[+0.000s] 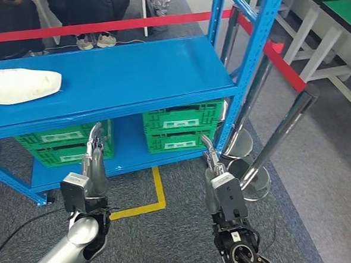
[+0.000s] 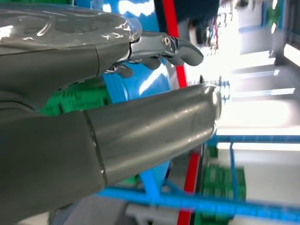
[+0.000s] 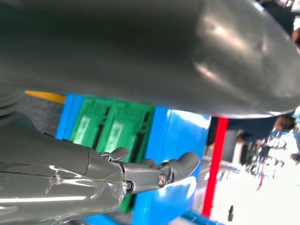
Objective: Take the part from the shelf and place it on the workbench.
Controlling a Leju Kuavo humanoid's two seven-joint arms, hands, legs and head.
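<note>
- The part (image 1: 23,86), white and flat, lies on the shelf (image 1: 123,74) top, at its far left.
- It looks light, stiff, probably slick; best gripped by its long edges.
- Left hand (image 1: 94,159) and right hand (image 1: 213,163) hold nothing, fingers extended, below the shelf top.

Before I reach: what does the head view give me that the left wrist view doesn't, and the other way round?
Head view alone: the white part lying on the blue shelf at its left end, the right hand, and yellow floor tape. Left wrist view alone: a close look at the left hand's fingers and thumb, spread and holding nothing. Both show the left hand, blue shelf, green crates and red barrier.
</note>
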